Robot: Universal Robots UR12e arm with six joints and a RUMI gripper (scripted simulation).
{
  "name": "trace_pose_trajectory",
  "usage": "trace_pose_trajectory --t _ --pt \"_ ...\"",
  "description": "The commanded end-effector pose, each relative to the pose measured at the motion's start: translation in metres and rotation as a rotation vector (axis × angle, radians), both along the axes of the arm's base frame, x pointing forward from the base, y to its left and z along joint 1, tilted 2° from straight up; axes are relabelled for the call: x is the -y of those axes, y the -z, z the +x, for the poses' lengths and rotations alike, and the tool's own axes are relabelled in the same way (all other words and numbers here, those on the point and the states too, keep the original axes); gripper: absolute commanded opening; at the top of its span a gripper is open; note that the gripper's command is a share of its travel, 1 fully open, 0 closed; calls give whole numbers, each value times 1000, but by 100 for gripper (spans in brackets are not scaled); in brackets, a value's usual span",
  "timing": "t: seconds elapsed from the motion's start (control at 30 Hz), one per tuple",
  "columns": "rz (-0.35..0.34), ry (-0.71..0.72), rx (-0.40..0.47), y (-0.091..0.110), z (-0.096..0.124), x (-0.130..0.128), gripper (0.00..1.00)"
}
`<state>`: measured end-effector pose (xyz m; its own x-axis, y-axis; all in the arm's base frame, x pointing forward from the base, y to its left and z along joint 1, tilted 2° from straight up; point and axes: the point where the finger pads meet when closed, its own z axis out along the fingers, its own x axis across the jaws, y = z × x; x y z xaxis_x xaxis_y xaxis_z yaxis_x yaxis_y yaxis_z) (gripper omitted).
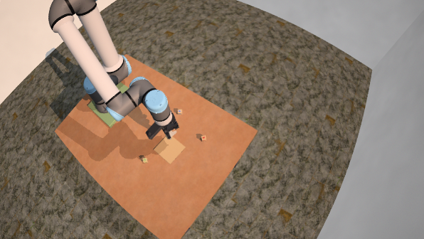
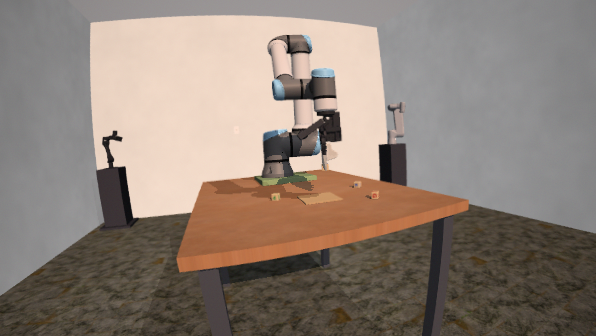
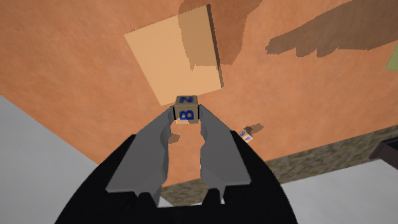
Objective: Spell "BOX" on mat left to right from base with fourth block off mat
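Bench carries tan mat, no blocks on it. Gripper raised over bench beside mat edge, fingers clamped on B block. P block lies off mat on bench.

Red-marked block — letter perhaps X, too small, arm's base plate mostly hidden

B block with blue letter, pinched in my gripper above the table, tan mat lying flat and bare, blue-lettered block, red-lettered block, green-lettered block resting off the mat.
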<state>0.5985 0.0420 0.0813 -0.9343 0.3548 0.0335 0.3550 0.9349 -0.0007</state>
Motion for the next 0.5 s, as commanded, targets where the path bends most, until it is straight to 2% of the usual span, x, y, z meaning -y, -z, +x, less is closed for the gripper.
trace_pose_trajectory --t 0.0,0.27,0.47 --pt "7 -136 4 -1 2 -2 5" --pt "11 -278 5 -1 3 -4 5" --pt "13 -321 6 -1 3 -5 5"
